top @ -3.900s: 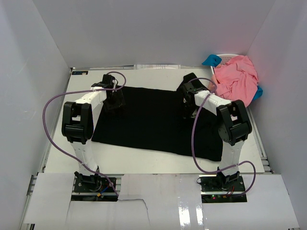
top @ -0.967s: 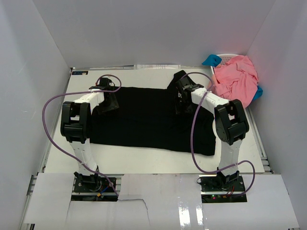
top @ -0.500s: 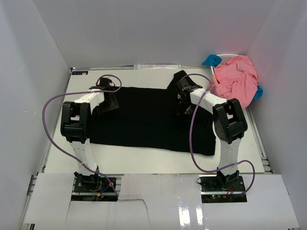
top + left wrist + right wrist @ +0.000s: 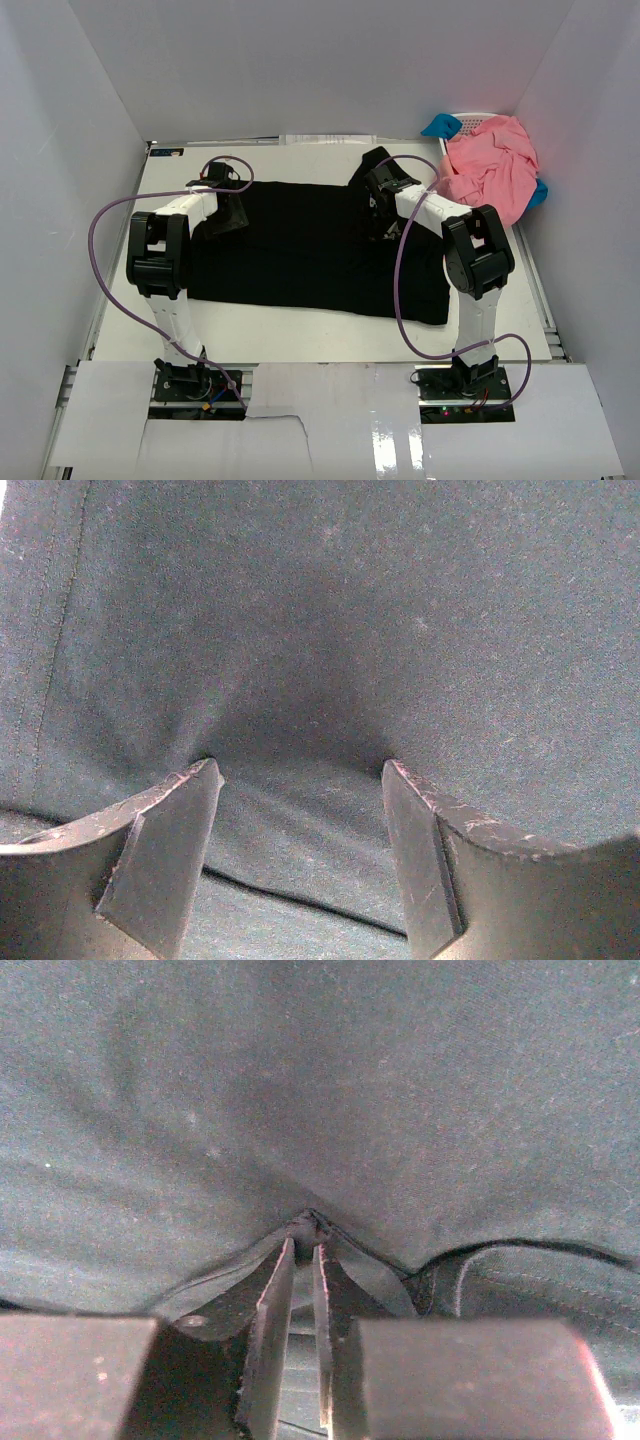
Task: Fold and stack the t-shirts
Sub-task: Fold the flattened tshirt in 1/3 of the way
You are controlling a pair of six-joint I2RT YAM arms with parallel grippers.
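Table (image 4: pixel 300 335): white, with the black t-shirt (image 4: pixel 300 250) spread flat on it.
Black t-shirt: the landmark. Its long axis ran left to right and it was not yet folded small.
Salmon-pink t-shirts (image 4: pixel 490 165): heaped past the black t-shirt's far-right corner, in the white lattice basket (image 4: pixel 478 118).
Right gripper (image 4: pixel 303 1245): about midway between the black t-shirt's far and near edges, right of its middle. Jaws were almost together, clamped on a small ridge of black cloth.
Left gripper (image 4: pixel 300 780): near the black t-shirt's left end, about midway between its far and near edges. Jaws were apart, tips pressed down on the cloth with fabric lying slack between them. The stitched hem was just to their left.
Key relation: the shirt's body lay on both the far and near sides of both grippers, and each arm was nearest its own end.
Step, judged: gripping the cloth along the shirt's middle. The left likely had to close before the cloth could be carried toward the near edge.
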